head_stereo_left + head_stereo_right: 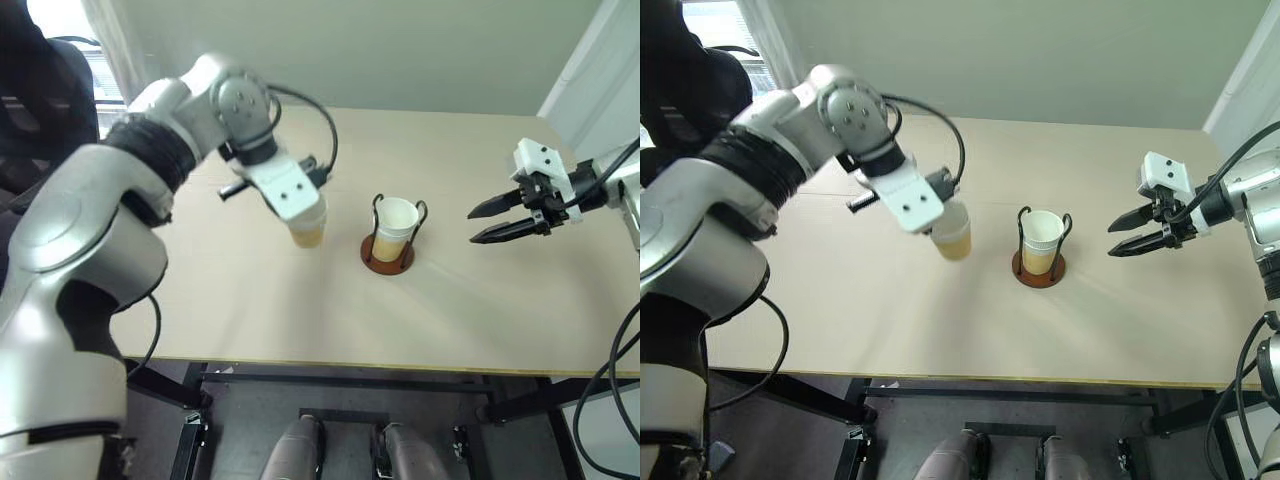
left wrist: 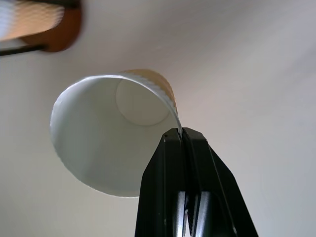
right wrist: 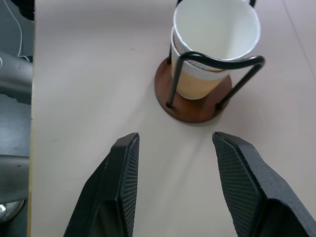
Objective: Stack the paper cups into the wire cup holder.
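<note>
Pale tabletop [image 1: 240,310] — left gripper [image 2: 181,134] pinches a paper cup [image 1: 308,229] by its rim, carrying it beside the wire cup holder [image 1: 388,253], already holding nested cups [image 3: 215,39]; right gripper [image 1: 485,222] waits, jaws apart.

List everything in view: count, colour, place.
paper cups in holder: two nested, tan with white rims, between the wire loops
held paper cup: one, tan, white inside, left of the holder, pinched by its rim
wire cup holder: one, reddish-brown disc base, black wire loops, mid-table
table: one, pale beige
left tool: shut on the held paper cup's rim
right tool: open, empty, right of the holder
</note>
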